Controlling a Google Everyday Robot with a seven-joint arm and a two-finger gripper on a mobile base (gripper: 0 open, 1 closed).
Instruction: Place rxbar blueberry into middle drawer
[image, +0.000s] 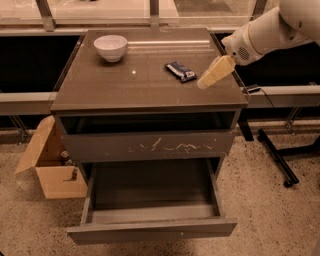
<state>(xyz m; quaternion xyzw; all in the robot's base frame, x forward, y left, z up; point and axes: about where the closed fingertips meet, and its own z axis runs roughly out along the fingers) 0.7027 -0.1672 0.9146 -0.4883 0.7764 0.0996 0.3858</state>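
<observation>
The rxbar blueberry (180, 71), a small dark blue bar, lies flat on the cabinet top (130, 85), right of centre. My gripper (206, 81) hangs just above the top, close to the right of the bar and not touching it. The middle drawer (150, 231), with a plain grey-brown front, is pulled out at the bottom of the cabinet and its inside shows nothing in it.
A white bowl (110, 47) stands at the back left of the top. Above the open drawer is a shut grey front with white scratch marks (150, 146). An open cardboard box (52, 167) sits on the floor at the left. A black stand's legs (277, 160) are at the right.
</observation>
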